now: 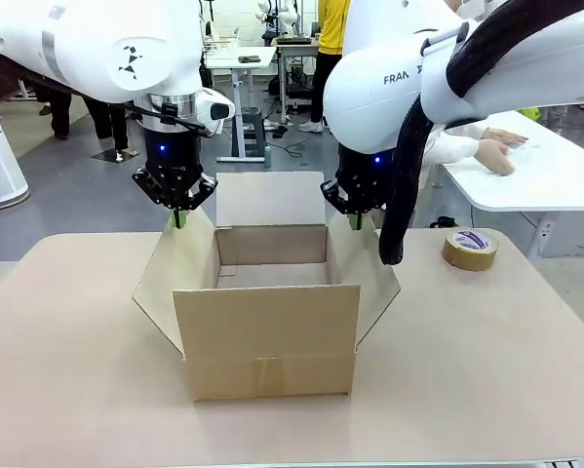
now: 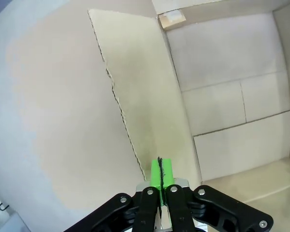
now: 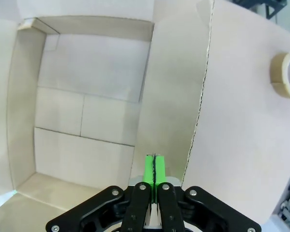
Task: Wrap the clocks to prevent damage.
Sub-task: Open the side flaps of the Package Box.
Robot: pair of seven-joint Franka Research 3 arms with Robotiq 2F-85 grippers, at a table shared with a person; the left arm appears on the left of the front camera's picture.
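**Tan table, open cardboard box, two clenched grippers**

The box stands mid-table with its flaps open, and its cardboard floor shows in both wrist views. The left gripper has its green pads pressed together on nothing and hangs at the top edge of the left flap. The right gripper, likewise closed tight and empty, hangs at the right flap. A brown tape roll lies to the right of the box. At a white table behind, a person's hands press on something pale. Whether that is the wrapped clocks, I cannot tell.
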